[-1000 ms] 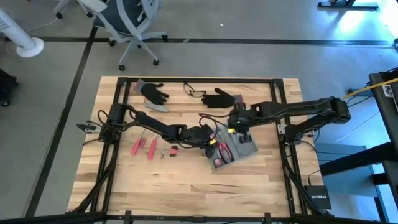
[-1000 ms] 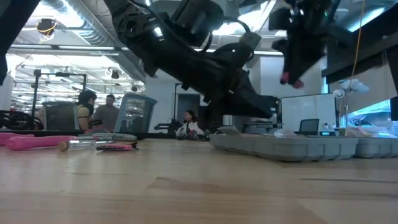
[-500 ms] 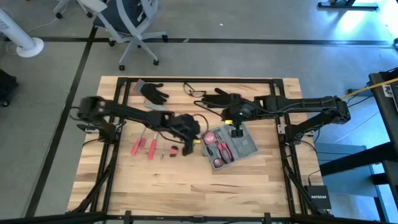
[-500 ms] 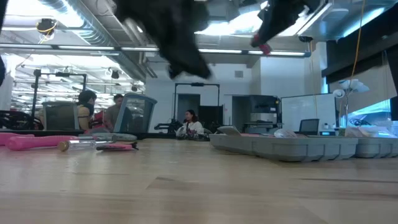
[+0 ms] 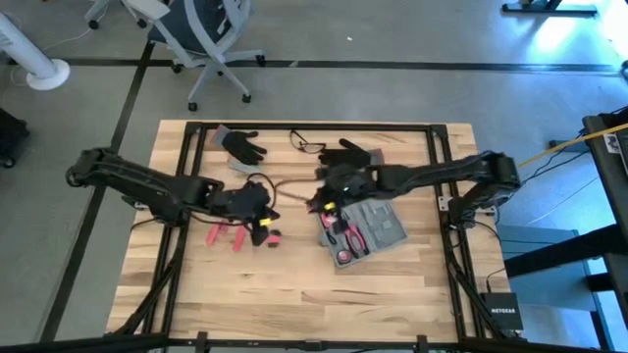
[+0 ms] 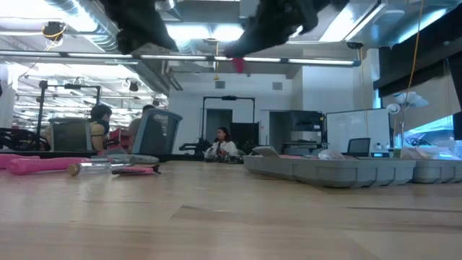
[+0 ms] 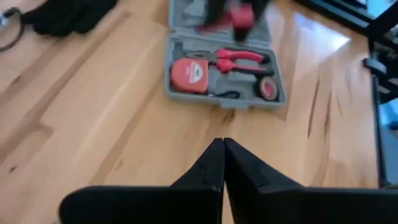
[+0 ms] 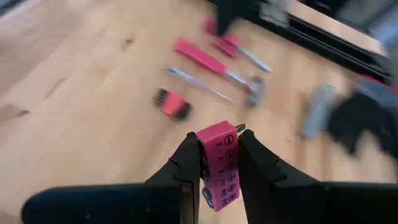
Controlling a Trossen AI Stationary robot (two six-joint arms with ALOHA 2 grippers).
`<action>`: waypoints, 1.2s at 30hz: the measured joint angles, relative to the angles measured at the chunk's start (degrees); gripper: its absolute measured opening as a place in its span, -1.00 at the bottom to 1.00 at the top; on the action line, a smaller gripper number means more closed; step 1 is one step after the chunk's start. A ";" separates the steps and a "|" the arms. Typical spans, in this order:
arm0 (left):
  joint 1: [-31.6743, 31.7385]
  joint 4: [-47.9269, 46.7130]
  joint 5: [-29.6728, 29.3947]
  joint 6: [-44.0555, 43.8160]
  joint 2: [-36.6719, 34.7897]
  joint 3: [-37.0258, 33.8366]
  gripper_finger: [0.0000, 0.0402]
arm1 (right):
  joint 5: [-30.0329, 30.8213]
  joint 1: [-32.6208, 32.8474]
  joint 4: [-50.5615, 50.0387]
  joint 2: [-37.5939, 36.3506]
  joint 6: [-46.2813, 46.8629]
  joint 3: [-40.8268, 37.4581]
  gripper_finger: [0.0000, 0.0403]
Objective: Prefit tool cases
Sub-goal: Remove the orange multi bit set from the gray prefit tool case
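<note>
The right gripper [image 8: 217, 163] is grasping a pink bit holder [image 8: 219, 167] above the tabletop [image 5: 294, 284], at the case's [image 5: 368, 227] 10 o'clock. The case is lying open right of centre. The left gripper [image 7: 222, 163] is hovering clenched and empty, near loose tools [image 5: 228, 233].

Bright overhead light; wrist views apparently motion-blurred.

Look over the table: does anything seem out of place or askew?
Yes. The tool case lies open and skewed to the table edges, only partly filled. Several red-handled tools lie loose on the wood beside the shut left gripper, and the right gripper holds a pink bit holder in mid-air.
</note>
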 joint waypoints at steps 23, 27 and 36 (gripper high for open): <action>-6.01 -4.89 -0.43 -12.89 -0.32 -1.42 -1.00 | -2.66 3.58 3.87 25.63 -21.20 8.92 -0.96; -6.22 -5.35 -0.45 -13.08 -0.32 -1.40 -1.00 | -2.90 3.65 4.07 25.63 -20.87 8.92 -0.81; -6.20 -5.77 -0.47 -14.09 -0.30 -1.37 -1.00 | -1.60 3.63 4.63 25.63 -20.43 8.87 -0.33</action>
